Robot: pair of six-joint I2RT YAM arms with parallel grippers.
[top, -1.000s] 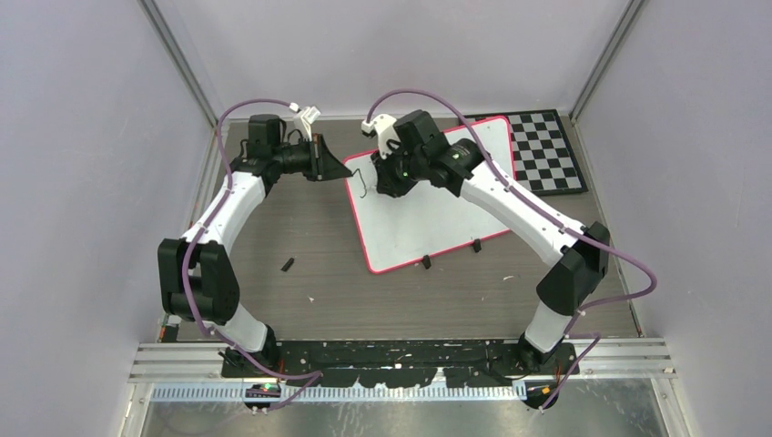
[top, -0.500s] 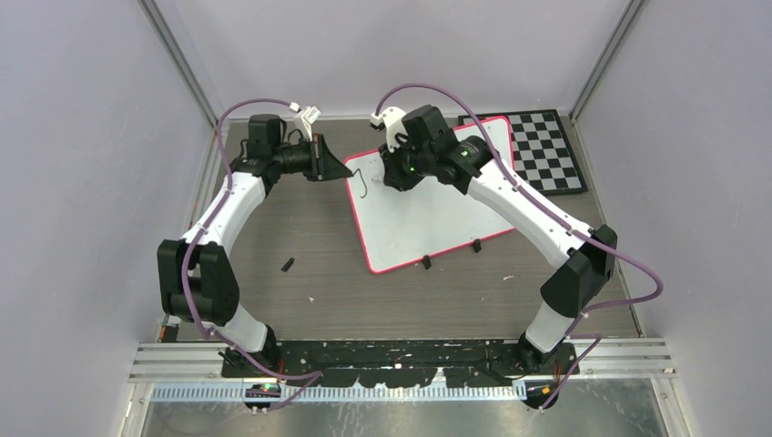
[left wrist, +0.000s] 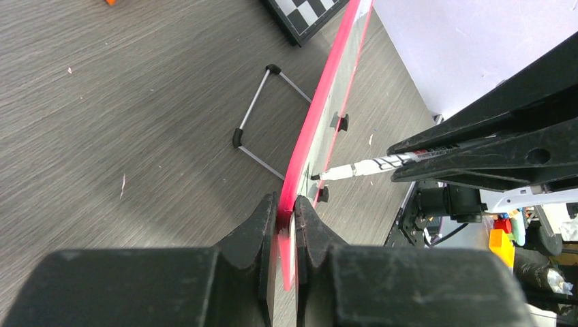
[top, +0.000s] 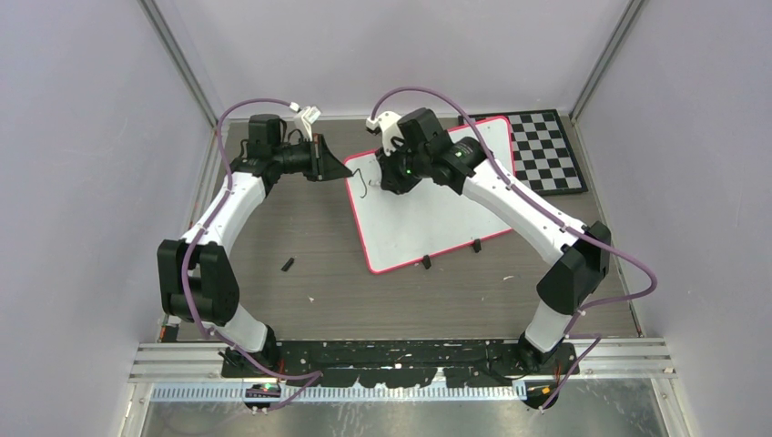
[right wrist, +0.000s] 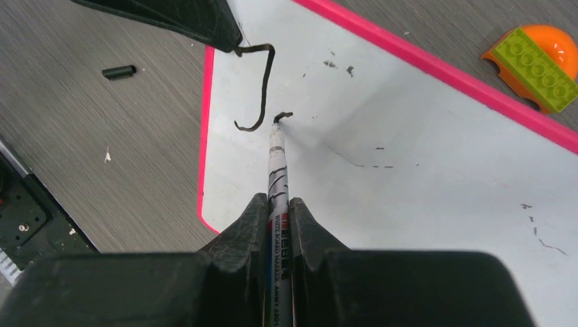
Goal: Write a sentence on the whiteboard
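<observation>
The whiteboard (top: pixel 428 218), white with a pink-red rim, lies tilted on the table. My left gripper (top: pixel 346 172) is shut on its far left corner; the left wrist view shows the rim (left wrist: pixel 327 95) pinched between the jaws of the left gripper (left wrist: pixel 286 211). My right gripper (right wrist: pixel 276 201) is shut on a whiteboard marker (right wrist: pixel 278 170), whose tip touches the board (right wrist: pixel 409 170) next to a hook-shaped "J" stroke (right wrist: pixel 260 88). Of the sentence, only that stroke and a short mark at the tip show. The right gripper (top: pixel 382 178) hangs over the board's far left part.
A black-and-white checkerboard (top: pixel 546 150) lies behind the board at the right. A black marker cap (top: pixel 288 265) lies on the table left of the board. An orange and green toy block (right wrist: pixel 535 61) sits beyond the board's rim. Two black clips (top: pixel 425 262) sit on its near edge.
My right gripper with the marker has moved a little farther up the board, then slightly back left. The left arm and the board have not moved.
</observation>
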